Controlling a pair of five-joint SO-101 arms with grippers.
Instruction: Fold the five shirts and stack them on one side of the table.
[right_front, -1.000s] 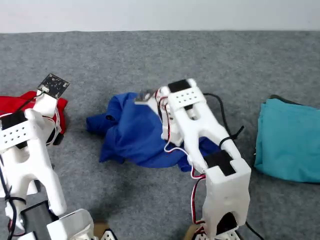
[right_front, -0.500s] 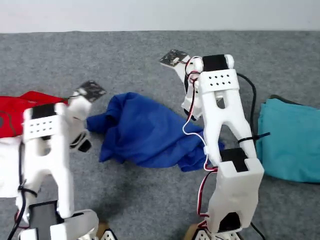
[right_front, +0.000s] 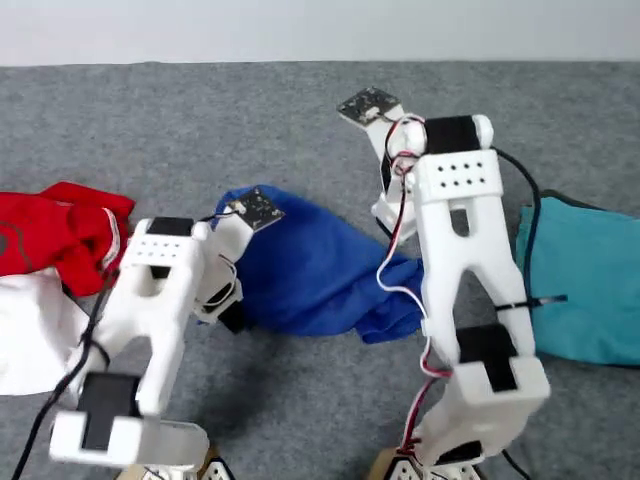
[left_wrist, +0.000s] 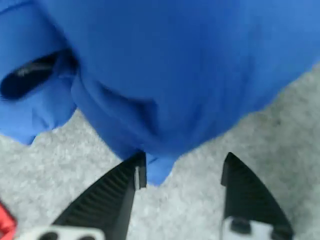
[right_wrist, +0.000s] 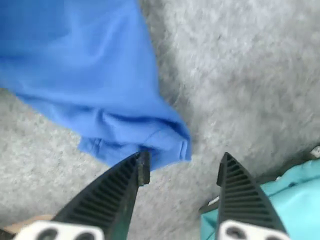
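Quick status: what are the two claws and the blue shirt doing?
Left gripper open at blue shirt edge. Right gripper open at its other corner. Shirt crumpled, unfolded. Teal shirt nearby, not touching.

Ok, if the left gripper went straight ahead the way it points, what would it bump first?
Most likely the blue shirt. Its crumpled edge lies right in front of the open left gripper, nearly touching it. Depth is hard to judge here, though.

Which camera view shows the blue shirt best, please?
The high view: most of the crumpled blue shirt lies between the two arms. The left wrist view shows one bunched edge; the right wrist view shows a hemmed corner near the teal shirt.
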